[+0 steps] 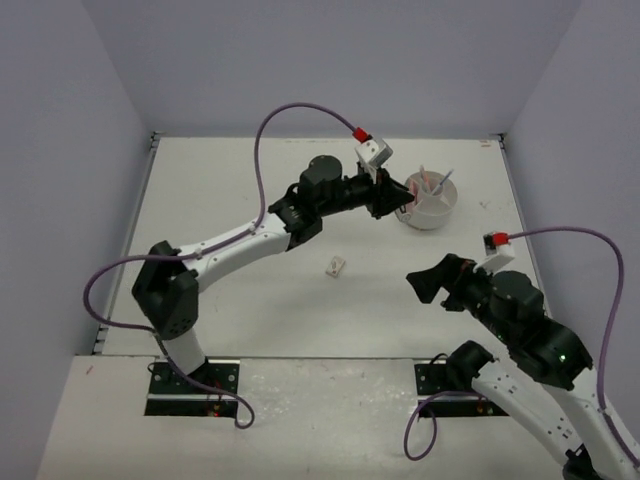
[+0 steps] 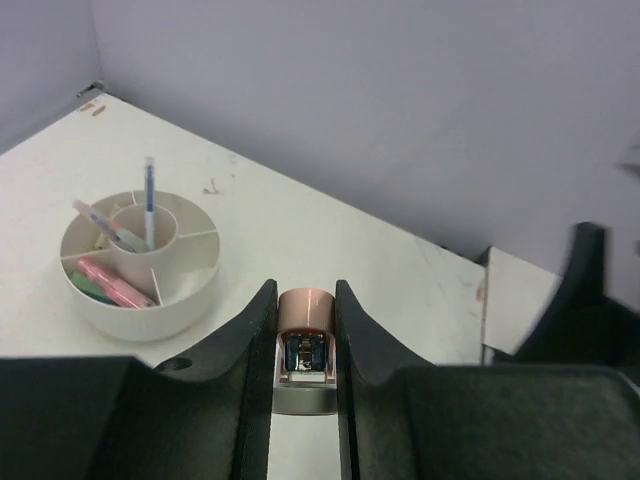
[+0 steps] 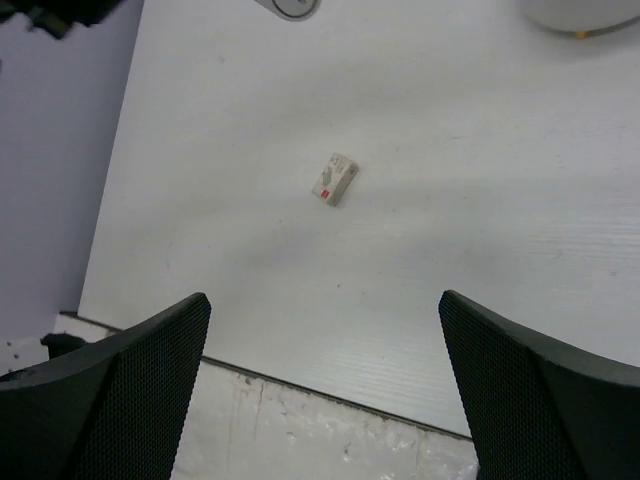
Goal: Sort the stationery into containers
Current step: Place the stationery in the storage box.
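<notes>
The white round tub [image 1: 432, 203] stands at the back right. In the left wrist view the tub [image 2: 185, 292] holds two pens [image 2: 149, 200] in its centre cup and pink [image 2: 112, 282] and green markers in a wedge. My left gripper [image 1: 401, 197] is just left of the tub, shut [image 2: 305, 296] on a small tan-capped block [image 2: 306, 312] with a clear body and grey base, held above the table. A small tan eraser block [image 1: 334, 265] lies alone mid-table, also in the right wrist view [image 3: 336, 179]. My right gripper [image 1: 424, 283] is open [image 3: 322, 298] and empty, right of that block.
Grey walls close the table at the back and both sides. The table's front edge [image 3: 300, 385] runs just under my right gripper. The left arm [image 1: 250, 235] spans the table's left half. The tub's underside [image 3: 585, 12] shows at the right wrist view's top.
</notes>
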Motion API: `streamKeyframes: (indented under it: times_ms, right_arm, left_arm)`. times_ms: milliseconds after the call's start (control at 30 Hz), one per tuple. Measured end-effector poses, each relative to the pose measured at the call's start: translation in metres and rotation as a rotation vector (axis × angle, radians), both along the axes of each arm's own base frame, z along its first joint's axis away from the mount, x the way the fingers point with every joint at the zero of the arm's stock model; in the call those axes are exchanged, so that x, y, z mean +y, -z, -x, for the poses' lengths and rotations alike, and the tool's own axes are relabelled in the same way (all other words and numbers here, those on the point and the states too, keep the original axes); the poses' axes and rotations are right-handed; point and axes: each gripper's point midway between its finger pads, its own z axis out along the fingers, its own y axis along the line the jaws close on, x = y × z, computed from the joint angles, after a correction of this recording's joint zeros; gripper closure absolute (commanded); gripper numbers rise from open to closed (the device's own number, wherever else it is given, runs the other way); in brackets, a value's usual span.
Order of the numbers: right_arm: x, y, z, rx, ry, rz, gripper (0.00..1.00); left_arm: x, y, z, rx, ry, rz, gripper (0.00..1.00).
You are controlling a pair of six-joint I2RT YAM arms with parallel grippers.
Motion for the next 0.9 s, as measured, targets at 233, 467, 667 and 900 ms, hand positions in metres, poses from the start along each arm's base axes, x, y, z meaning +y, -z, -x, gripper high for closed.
streamKeyframes:
  times_ms: [233, 467, 667, 900]
  right_arm:
    - [-0.056, -0.051, 0.032, -0.132, 0.145, -0.06, 0.01]
    - [-0.09, -0.083, 0.057, -0.217, 0.196, -0.078, 0.01]
    - [-0.097, -0.076, 0.062, -0.202, 0.2, -0.031, 0.01]
    - [-0.099, -0.071, 0.063, -0.201, 0.19, 0.008, 0.01]
  left_arm:
    - [-0.052, 0.075, -0.034, -0.124, 0.163, -0.107, 1.0]
    - [-0.096, 0.104, -0.061, -0.329, 0.265, -0.099, 1.0]
    - [-0.112, 0.125, -0.077, -0.443, 0.277, -0.107, 1.0]
    - [-0.121, 0.147, -0.095, -0.522, 0.245, -0.135, 1.0]
